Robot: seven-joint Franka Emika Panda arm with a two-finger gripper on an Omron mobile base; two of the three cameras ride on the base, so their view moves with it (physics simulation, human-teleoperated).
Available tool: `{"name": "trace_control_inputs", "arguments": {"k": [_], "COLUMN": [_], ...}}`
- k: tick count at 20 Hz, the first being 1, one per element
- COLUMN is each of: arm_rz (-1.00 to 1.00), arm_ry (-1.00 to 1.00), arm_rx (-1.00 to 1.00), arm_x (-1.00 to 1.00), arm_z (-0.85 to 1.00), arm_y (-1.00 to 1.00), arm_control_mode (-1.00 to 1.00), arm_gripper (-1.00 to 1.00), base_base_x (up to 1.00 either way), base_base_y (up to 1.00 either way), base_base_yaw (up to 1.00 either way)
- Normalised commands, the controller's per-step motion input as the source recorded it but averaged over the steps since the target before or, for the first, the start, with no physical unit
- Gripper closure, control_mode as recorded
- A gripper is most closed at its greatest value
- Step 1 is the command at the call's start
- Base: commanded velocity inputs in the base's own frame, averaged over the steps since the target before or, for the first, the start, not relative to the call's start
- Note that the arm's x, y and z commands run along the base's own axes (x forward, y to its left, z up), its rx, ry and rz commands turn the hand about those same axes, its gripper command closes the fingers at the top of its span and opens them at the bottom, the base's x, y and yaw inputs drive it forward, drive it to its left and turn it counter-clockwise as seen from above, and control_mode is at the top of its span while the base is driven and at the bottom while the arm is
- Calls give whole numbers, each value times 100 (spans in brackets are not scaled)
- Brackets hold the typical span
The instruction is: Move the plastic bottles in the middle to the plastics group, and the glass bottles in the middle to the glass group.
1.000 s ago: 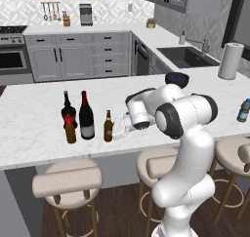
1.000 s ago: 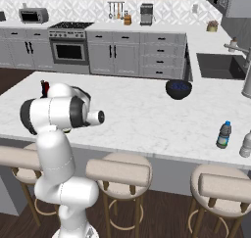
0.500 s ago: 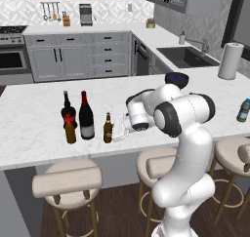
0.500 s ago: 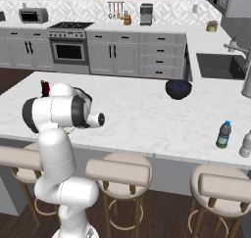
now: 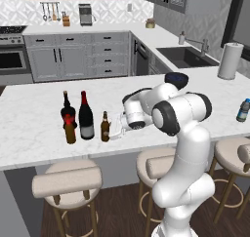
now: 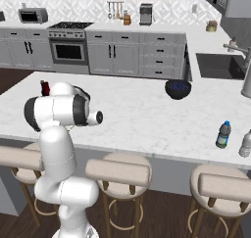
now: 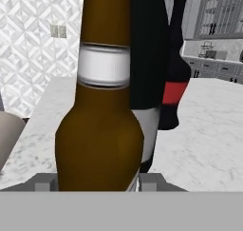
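Pincer [image 5: 115,133] closed on the slim beer bottle [image 5: 105,127], which stands upright on the worktop [image 5: 34,114].

In the hand view the olive-brown beer bottle [image 7: 102,111] sits between the finger tips, its pale neck band above. Just behind it stands the tall wine bottle [image 5: 86,116] (red foil top, pale label), and beyond that the dark bottle with a red label [image 5: 66,110] and the stubby amber bottle [image 5: 70,132], all close together. Well away on the arm's other side, past the dark bowl [image 5: 176,78], the small bluish plastic bottle [image 5: 242,110] stands near the worktop's far end, beside a pale bottle.
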Motion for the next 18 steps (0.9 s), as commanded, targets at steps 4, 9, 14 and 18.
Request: {"name": "trace_control_inputs", "arguments": {"k": [4, 9, 14, 18], "arm_rz": [0, 0, 0, 0], "arm_ry": [-3, -1, 0, 0], "arm_rx": [0, 0, 0, 0], "arm_x": [0, 0, 0, -1], "arm_z": [-31, -41, -38, -39], "arm_y": [6, 2, 3, 0], "arm_control_mode": [-100, -100, -100, -100], "arm_gripper": [100, 100, 100, 100], "base_base_x": [0, 0, 0, 0], "base_base_y": [0, 0, 0, 0], "base_base_yaw": [0, 0, 0, 0]}}
